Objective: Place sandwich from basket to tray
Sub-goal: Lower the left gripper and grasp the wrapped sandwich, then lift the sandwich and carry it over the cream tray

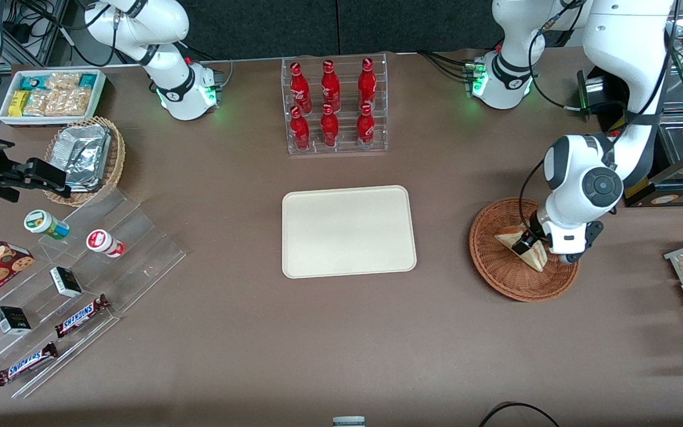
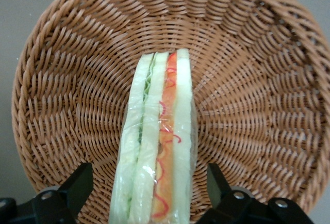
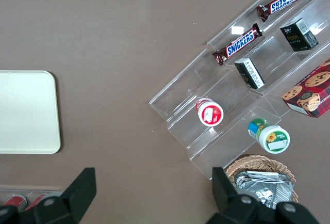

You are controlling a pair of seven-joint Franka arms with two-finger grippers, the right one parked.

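My hand (image 2: 149, 193) is down in the basket (image 2: 258, 110), fingers (image 2: 77, 185) spread apart on either side of the sandwich (image 2: 157, 146), which lies between them on the weave. The tray (image 1: 347, 231) sits well apart on the table (image 1: 341, 344).

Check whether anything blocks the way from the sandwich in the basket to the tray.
Nothing visible does. The gripper straddles the sandwich in the basket, fingers open; only bare table separates basket and tray.
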